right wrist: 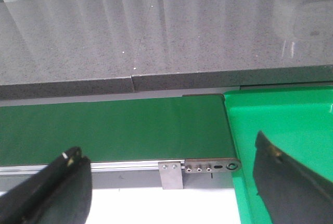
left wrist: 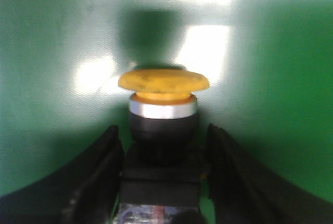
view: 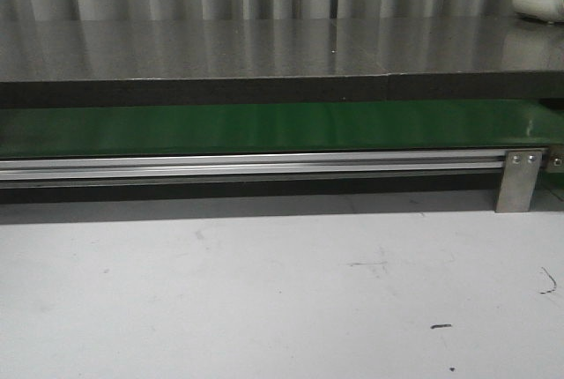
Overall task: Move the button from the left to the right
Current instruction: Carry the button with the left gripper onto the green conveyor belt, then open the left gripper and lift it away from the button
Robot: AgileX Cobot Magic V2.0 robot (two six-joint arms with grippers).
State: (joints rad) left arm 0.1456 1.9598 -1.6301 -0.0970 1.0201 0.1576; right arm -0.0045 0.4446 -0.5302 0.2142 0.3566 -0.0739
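The button [left wrist: 163,110] shows only in the left wrist view: a yellow-orange disc head, a silver ring and a black boxy block. It sits between the two black fingers of my left gripper [left wrist: 164,169], which is shut on the block; one finger presses its side and the other stands a sliver off. Its head points away over the green belt [left wrist: 270,78], where a dark shadow lies apart from it. My right gripper [right wrist: 169,182] is open and empty above the belt's end [right wrist: 130,130]. The front view shows neither gripper nor the button.
A green conveyor belt [view: 264,128] runs across on an aluminium rail [view: 247,166] with a metal bracket [view: 518,181] at its right end. A green bin [right wrist: 281,114] adjoins the belt's end. A grey stone counter [view: 264,48] lies behind, and a white tabletop [view: 264,291] in front.
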